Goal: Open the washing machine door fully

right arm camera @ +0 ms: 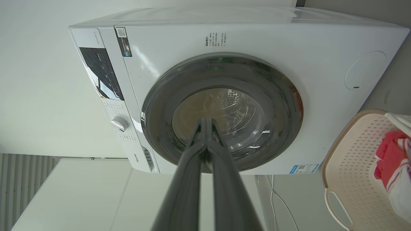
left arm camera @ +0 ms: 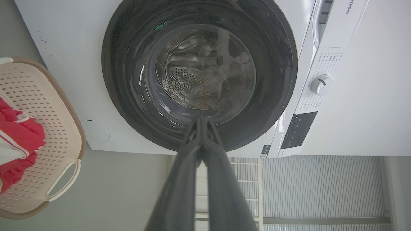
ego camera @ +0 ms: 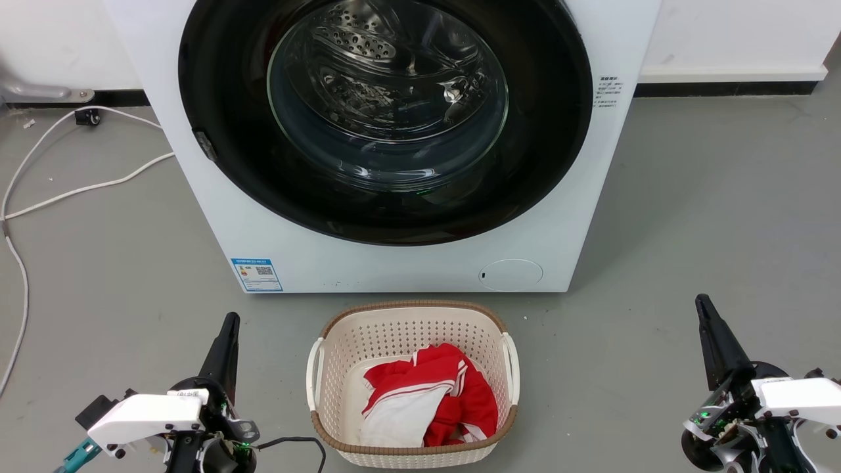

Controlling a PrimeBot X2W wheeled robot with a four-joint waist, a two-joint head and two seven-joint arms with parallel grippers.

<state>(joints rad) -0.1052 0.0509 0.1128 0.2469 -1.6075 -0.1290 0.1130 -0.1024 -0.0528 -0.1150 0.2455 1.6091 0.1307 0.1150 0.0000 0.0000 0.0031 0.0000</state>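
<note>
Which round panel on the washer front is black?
The washing machine door: large glossy black disc with glass centre. The small round flap below it is white.

A bare test room set up for laundry: white washing machine (ego camera: 217,223), grey floor (ego camera: 690,197), loose cable (ego camera: 98,186), laundry basket (ego camera: 410,306).

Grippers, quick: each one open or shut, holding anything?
Left gripper, two long dark fingers: shut, holding nothing.
Right gripper, two long dark fingers: shut, holding nothing.

Grey floor (ego camera: 723,197), white wall (ego camera: 736,33).
</note>
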